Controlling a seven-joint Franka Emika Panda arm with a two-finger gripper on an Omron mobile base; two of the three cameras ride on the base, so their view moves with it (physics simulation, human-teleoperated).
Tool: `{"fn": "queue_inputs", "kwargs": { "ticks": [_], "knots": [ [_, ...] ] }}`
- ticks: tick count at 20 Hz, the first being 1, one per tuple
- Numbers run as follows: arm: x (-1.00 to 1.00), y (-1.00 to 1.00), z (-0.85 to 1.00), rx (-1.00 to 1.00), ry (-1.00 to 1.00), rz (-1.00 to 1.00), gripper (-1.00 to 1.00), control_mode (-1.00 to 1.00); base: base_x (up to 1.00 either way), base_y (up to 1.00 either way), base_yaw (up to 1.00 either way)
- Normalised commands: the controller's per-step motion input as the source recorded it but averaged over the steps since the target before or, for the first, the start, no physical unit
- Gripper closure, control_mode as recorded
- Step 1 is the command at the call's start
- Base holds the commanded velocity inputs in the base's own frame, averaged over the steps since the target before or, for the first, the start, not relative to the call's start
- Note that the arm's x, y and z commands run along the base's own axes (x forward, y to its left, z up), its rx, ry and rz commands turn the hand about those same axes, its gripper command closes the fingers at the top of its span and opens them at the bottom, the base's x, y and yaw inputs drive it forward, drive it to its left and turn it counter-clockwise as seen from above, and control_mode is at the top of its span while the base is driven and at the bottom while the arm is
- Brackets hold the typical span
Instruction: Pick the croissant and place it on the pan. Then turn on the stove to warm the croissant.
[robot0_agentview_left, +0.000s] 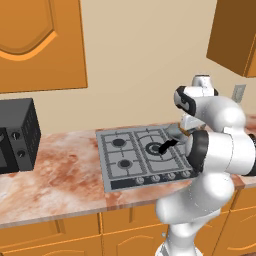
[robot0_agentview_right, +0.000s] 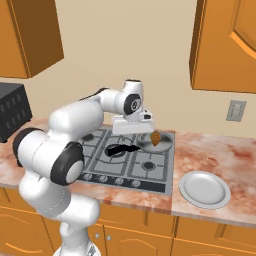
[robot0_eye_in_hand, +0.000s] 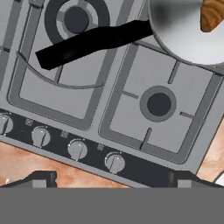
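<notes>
Stove (robot0_agentview_right: 131, 157) is set in the bench (robot0_agentview_left: 60, 172). Pan (robot0_agentview_right: 155, 143) sits on the rear right burner, black handle pointing toward the stove's centre. Croissant (robot0_agentview_right: 155, 138) lies in the pan, off-centre; long axis unclear. Tool (robot0_agentview_right: 132, 131) hovers over the stove; cannot tell if open. Judgement: knob step next. Descend squarely on one front knob (robot0_eye_in_hand: 115, 162), matching the pan's burner, before pinching and twisting.

My own arm hides the right part of the stove (robot0_agentview_left: 131, 156) and most of the pan (robot0_agentview_left: 175, 132) in the left base view, while beyond my gripper the hand view's top edge cuts off the pan (robot0_eye_in_hand: 183, 35) and croissant (robot0_eye_in_hand: 213, 13).
</notes>
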Motion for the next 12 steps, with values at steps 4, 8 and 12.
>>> {"fn": "queue_inputs", "kwargs": {
  "ticks": [4,8,12],
  "knots": [
    [0.0,0.0,-0.03,0.0,0.27,0.0,-1.0,-1.0,0.0,0.0,0.0],
    [0.0,0.0,-0.1,0.0,0.19,0.0,-1.0,-1.0,0.0,0.0,0.0],
    [0.0,0.0,0.0,0.03,0.07,-0.02,-1.0,-1.0,0.0,0.0,0.0]
  ]
}}
